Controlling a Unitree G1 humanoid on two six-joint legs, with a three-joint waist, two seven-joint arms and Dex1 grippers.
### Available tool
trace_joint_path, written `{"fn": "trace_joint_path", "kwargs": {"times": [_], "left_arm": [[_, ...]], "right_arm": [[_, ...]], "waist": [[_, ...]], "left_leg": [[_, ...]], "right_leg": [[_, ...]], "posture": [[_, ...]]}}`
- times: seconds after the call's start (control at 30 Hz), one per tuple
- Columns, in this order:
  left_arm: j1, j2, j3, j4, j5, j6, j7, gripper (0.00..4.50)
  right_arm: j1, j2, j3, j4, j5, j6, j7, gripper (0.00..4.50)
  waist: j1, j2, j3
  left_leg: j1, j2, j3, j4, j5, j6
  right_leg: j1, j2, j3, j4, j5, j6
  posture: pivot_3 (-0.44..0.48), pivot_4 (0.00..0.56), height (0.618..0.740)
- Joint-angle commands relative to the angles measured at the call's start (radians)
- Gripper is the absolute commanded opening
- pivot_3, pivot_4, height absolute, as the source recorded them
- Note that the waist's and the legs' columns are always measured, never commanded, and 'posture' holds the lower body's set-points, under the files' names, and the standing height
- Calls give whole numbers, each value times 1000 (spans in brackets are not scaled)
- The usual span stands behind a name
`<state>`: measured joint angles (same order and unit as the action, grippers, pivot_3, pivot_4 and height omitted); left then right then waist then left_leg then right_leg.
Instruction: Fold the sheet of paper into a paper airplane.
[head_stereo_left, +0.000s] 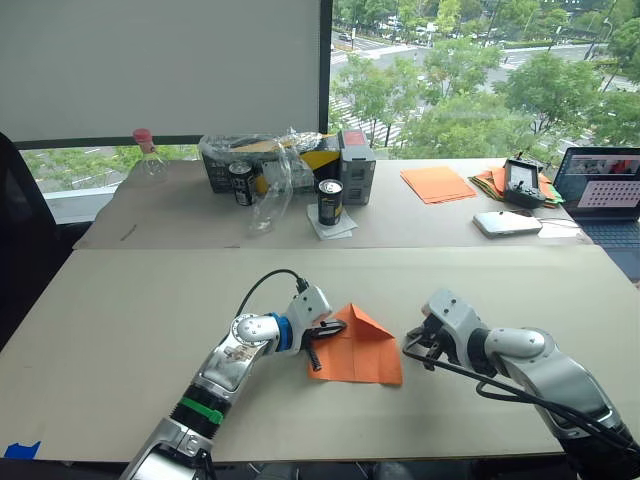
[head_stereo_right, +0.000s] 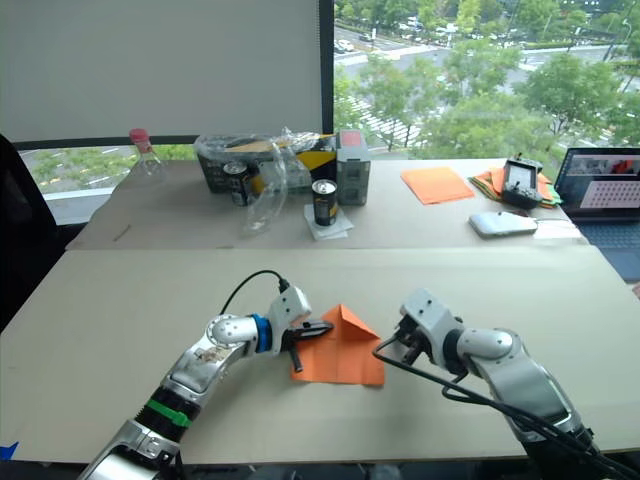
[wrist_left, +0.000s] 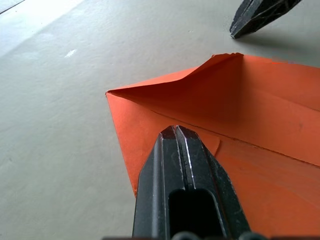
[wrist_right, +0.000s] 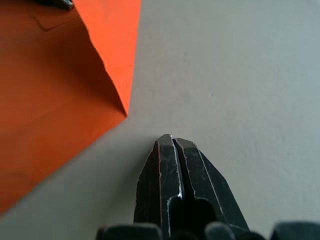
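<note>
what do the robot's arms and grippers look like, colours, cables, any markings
Both arms have glossy silver-grey, rounded shells. The left arm carries a blue ring near the wrist and a green band lower on the forearm, with a black cable looping above the wrist. The right arm has black cables running along its underside. The left gripper and right gripper each have two black, tapered, scuffed fingers.

Far table, butted against the near one. Left end: clear bottle with pink cap, upright. Centre: cluster of boxes under crumpled clear plastic wrap, a grey box at its right. Two dark cans: one against the boxes, one standing on a white napkin. Right side: neat stack of orange sheets; mixed orange-and-green paper pile with a black device on it; white flat case just in front; open laptop at the edge.
</note>
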<state>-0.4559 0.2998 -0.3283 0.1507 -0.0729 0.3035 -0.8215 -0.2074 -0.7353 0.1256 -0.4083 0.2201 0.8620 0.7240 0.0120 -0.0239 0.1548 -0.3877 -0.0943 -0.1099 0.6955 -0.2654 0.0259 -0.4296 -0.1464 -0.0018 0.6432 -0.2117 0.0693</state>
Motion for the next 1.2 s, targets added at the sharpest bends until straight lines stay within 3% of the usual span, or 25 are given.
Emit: {"fn": "trace_joint_path", "kwargs": {"times": [0.03,0.6,0.83,1.0,1.2], "left_arm": [[21,-5,-15,16,16,9,6,16],[36,11,4,9,16,6,17,16],[30,-7,40,7,1,19,58,16],[-6,32,45,34,58,55,112,16],[-63,-28,117,34,-14,84,144,16]], "right_arm": [[13,-1,12,-57,48,44,30,0],[-17,118,-38,-41,139,-47,21,0],[-44,154,-16,-13,129,-62,13,0],[-59,153,-11,19,116,-77,12,0],[-70,164,-3,38,118,-82,2,0]], "waist": [[0,0,0],[-1,0,0],[0,0,0],[-3,0,0],[-2,0,0]], "left_leg": [[0,0,0,0,0,0],[3,0,-1,0,-1,1],[2,0,-1,0,-1,1],[3,1,-1,0,-1,1],[2,0,-1,0,-1,1]], "right_leg": [[1,0,0,0,0,0],[4,0,-2,-2,0,1],[4,0,-2,-2,0,1],[4,0,-2,-2,0,1],[3,0,-2,-2,-1,2]], "posture": [[0,150,695],[0,150,695],[0,150,695],[0,150,695],[0,150,695]]}}
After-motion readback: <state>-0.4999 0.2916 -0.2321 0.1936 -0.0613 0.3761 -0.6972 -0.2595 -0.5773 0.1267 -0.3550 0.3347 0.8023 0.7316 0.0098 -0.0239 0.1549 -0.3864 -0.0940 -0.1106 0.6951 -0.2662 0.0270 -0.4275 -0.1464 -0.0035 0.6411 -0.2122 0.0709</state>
